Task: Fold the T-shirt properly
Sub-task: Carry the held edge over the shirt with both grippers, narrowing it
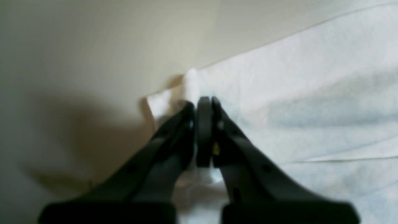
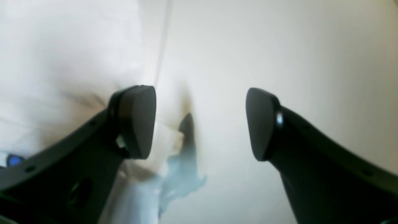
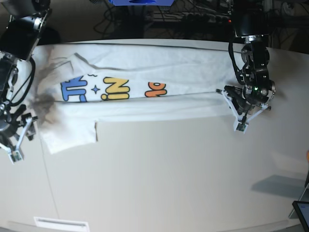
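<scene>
The table (image 3: 159, 183) carries the T-shirt (image 3: 145, 104), lying as a long folded band, print facing up and partly cut by the fold; white cloth, creased, one sleeve flap hanging out below the band near the right gripper (image 2: 200, 123). That gripper's jaws stand wide apart with nothing between them, the shirt's edge just beside one jaw. The left gripper (image 1: 203, 107) is pinched closed on the shirt's hem corner. The lengthwise fold looks nearly laid; next, the left jaws likely need to let go before a crosswise fold
</scene>
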You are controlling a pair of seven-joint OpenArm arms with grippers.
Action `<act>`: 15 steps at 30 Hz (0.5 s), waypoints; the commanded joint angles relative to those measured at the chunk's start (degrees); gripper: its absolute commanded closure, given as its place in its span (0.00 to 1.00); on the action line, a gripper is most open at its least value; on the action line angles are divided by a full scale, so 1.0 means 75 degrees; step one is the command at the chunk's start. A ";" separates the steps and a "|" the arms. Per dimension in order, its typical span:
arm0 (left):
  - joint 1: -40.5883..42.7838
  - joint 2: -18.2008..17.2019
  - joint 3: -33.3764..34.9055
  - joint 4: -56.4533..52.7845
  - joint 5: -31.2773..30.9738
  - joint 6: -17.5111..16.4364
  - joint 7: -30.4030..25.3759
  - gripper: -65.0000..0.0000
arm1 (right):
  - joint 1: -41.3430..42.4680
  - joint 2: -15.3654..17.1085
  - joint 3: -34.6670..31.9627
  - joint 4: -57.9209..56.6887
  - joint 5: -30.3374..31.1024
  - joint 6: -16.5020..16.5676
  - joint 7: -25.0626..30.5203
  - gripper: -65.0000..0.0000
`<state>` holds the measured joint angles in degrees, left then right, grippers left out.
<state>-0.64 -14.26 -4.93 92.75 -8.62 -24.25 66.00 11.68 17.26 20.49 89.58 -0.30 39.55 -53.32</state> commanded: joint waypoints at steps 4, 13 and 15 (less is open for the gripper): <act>-0.0084 -0.0050 -0.0029 0.0134 -0.0005 -0.0031 0.0033 1.00 | 0.0921 0.0049 -0.0605 -0.1014 0.0104 0.0060 0.0223 0.33; -0.0072 -0.0050 -0.0075 0.0134 0.0030 -0.0031 0.0033 1.00 | 0.2609 0.0131 -0.0722 -0.4225 0.0080 0.0060 0.0938 0.33; -0.0096 -0.0050 -0.0064 0.0134 0.0030 -0.0031 0.0033 1.00 | 0.2856 0.0213 -0.0722 -0.4858 0.0080 0.0060 0.1137 0.33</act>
<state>-0.67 -14.09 -5.23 92.86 -8.78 -24.27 66.02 31.22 17.43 14.87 52.12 0.01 40.32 -45.67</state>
